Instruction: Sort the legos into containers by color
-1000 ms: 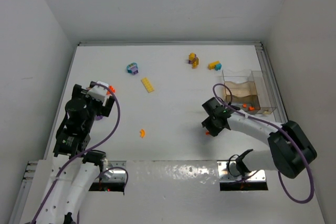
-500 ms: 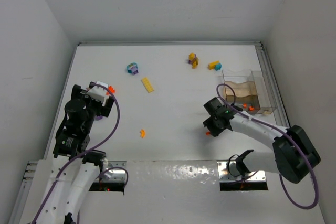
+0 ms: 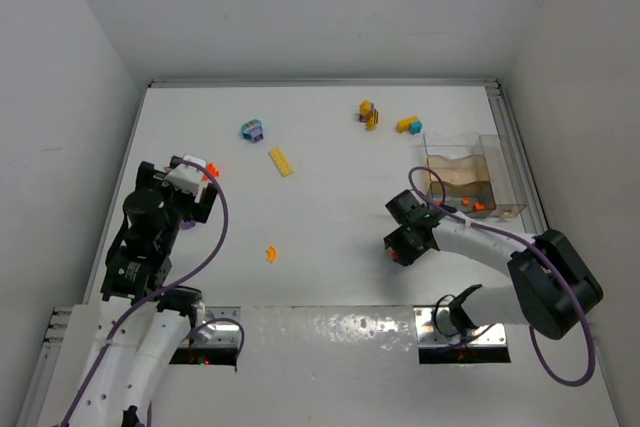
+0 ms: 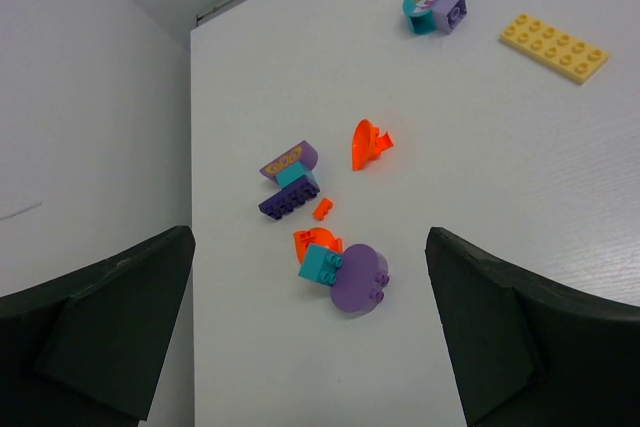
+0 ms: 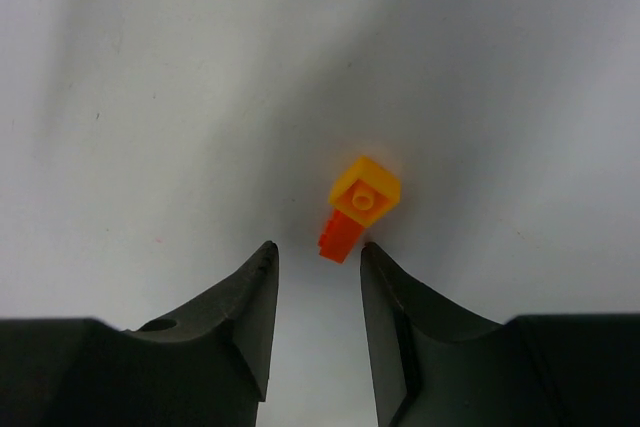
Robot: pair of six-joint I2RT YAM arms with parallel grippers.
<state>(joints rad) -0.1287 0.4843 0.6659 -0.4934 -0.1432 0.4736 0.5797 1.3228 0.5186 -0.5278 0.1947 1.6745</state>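
In the right wrist view a tiny orange-and-yellow lego clump [image 5: 355, 212] lies on the table just beyond my right gripper [image 5: 318, 247]. Its jaws stand narrowly open and hold nothing. From above, the right gripper [image 3: 405, 244] hangs low, left of the clear container [image 3: 497, 177], which holds a few orange legos [image 3: 472, 207]. My left gripper [image 3: 190, 190] is wide open at the table's left side. In its wrist view the left gripper [image 4: 308, 235] hovers over a teal, purple and orange clump [image 4: 340, 267], not touching it.
Loose legos lie scattered: a teal-purple clump [image 3: 252, 130], a yellow plate [image 3: 282, 161], an orange curved piece [image 3: 270, 253], a yellow-purple clump [image 3: 368, 113] and a yellow-teal one [image 3: 408, 125]. White walls close the table's left, back and right.
My right gripper has shifted slightly toward the near left and is now right by the small orange lego in the top view. The left arm has not moved.
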